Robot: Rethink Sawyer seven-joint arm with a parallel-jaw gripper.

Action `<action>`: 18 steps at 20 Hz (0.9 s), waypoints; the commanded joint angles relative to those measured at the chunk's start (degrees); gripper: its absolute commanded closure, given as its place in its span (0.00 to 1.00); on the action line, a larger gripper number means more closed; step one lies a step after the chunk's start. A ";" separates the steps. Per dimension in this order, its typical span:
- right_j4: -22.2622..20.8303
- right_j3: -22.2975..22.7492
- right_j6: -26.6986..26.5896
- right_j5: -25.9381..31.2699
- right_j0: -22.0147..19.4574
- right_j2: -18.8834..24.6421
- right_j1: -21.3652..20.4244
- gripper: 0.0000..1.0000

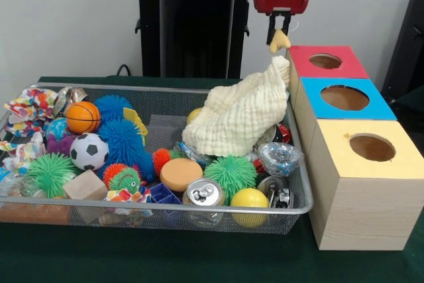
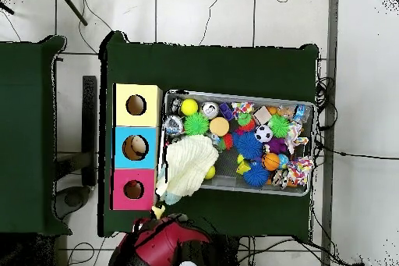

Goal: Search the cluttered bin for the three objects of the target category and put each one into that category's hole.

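three boxes with round holes in their tops stand in a row just beside the bin: a yellow box (image 1: 368,164), a blue box (image 1: 344,101) and a red box (image 1: 326,63). the wire bin (image 1: 165,211) sits on the green table (image 1: 199,260) and is packed with toys. a pale yellow cloth (image 1: 242,114) is the biggest thing in it (its lower folds are heaped over the bin's right end), and one corner is drawn up above the rim beside the red box. the gripper (image 1: 279,36) hangs over that spot with its fingers pinched on a small yellow piece. around the heap lie a blue spiky ball (image 1: 122,137), a green spiky ball (image 1: 230,175), a soccer ball (image 1: 89,151), a basketball (image 1: 83,116), a drink can (image 1: 203,193) and a yellow ball (image 1: 250,199).
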 commanded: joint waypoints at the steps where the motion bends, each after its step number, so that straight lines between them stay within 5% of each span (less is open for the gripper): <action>1: 5.84 -2.43 8.92 0.37 0.30 -2.38 0.96 1.00; 18: 14.40 -4.57 4.82 8.47 3.33 -1.27 -3.33 1.00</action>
